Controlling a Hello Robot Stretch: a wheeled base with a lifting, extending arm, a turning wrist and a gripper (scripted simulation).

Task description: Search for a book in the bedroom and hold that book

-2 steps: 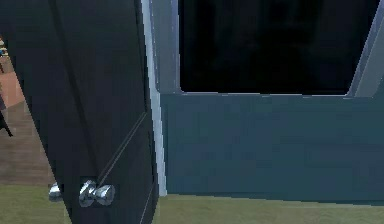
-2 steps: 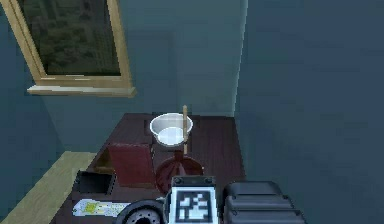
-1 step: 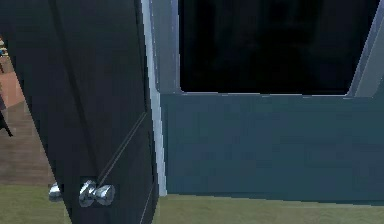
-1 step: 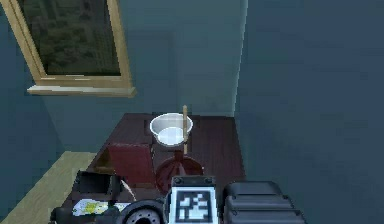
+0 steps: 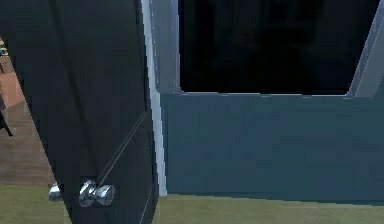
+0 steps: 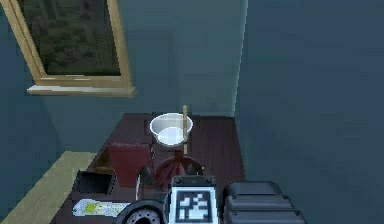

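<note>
A dark wooden table (image 6: 215, 150) stands in a corner of blue walls in the arm side view. On it lie a dark red flat block (image 6: 127, 158), a black open box (image 6: 92, 183) and a pale flat thing with yellow marks (image 6: 105, 208); none reads clearly as a book. A white bowl (image 6: 171, 127) sits farther back, with a thin upright stick (image 6: 184, 118) beside it. The arm's white marker square (image 6: 195, 205) shows at the bottom edge. Right of it, the gripper (image 6: 165, 175) is a dark shape. I cannot tell whether it holds anything.
In the forward view a dark door (image 5: 85, 90) with a silver knob (image 5: 97, 192) stands close on the left. Beside it is a blue-grey wall (image 5: 270, 140) with a dark window (image 5: 270, 45). A wood-framed window is above the table's left.
</note>
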